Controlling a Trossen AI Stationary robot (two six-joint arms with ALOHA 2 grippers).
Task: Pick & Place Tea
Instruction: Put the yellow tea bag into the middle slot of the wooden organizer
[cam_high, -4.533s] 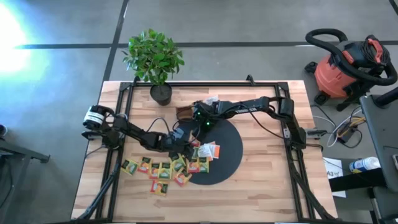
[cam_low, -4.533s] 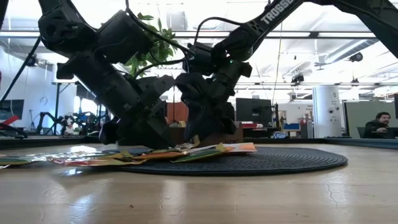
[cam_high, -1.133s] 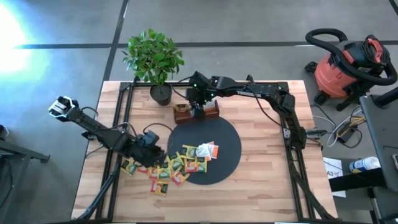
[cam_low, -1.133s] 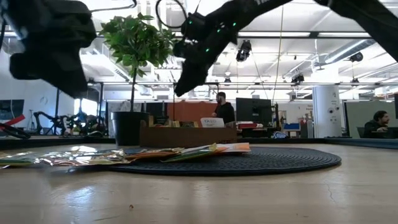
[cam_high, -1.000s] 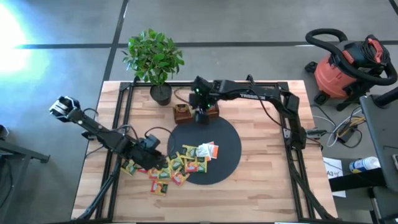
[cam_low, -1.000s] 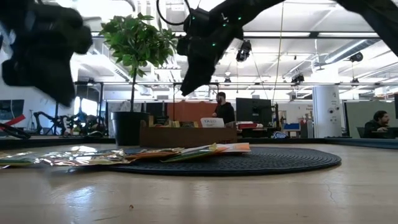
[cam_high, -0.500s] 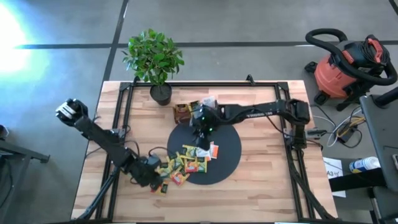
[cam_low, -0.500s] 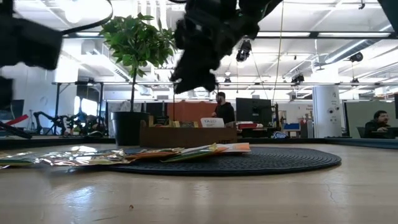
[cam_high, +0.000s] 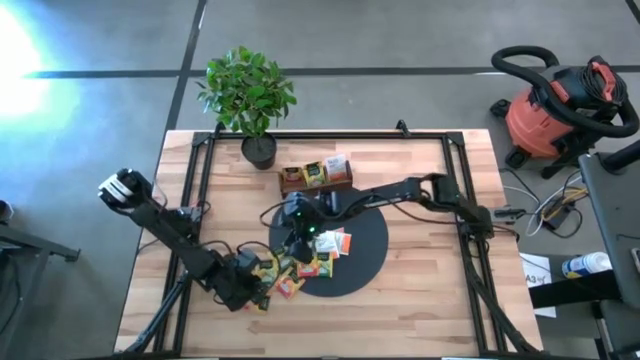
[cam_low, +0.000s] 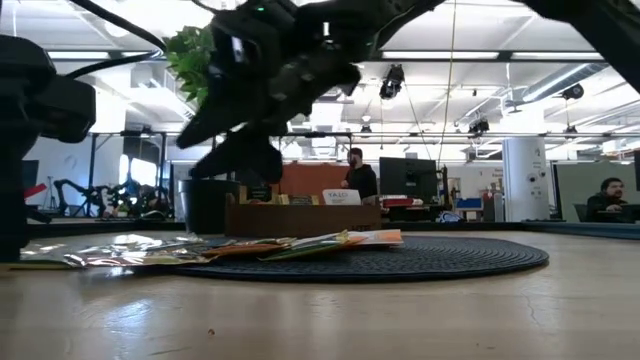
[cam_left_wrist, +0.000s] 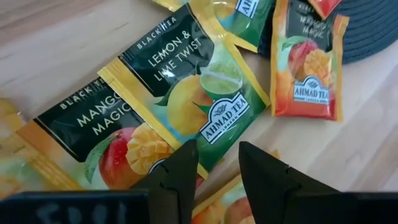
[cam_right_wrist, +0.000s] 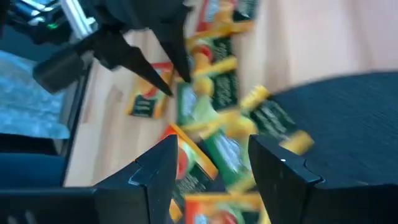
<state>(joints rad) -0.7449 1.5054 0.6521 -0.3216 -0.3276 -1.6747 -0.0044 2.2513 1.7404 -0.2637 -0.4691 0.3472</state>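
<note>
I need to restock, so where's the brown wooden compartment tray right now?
In the high view, the brown wooden compartment tray sits at the table's far edge, right of the potted plant, beyond the black round mat.

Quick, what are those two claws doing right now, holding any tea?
Left gripper: open, empty, low over the tea sachets.
Right gripper: open, empty, above the sachet pile.

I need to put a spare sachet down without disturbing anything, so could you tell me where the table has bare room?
Bare wood lies right of the black disc, out to the frame rail, and along the table's near edge. The disc's right edge is bare too. Crowded: the tea sachets at the disc's left edge, where the left gripper and right gripper both work, and around the wooden tray and plant pot.
</note>
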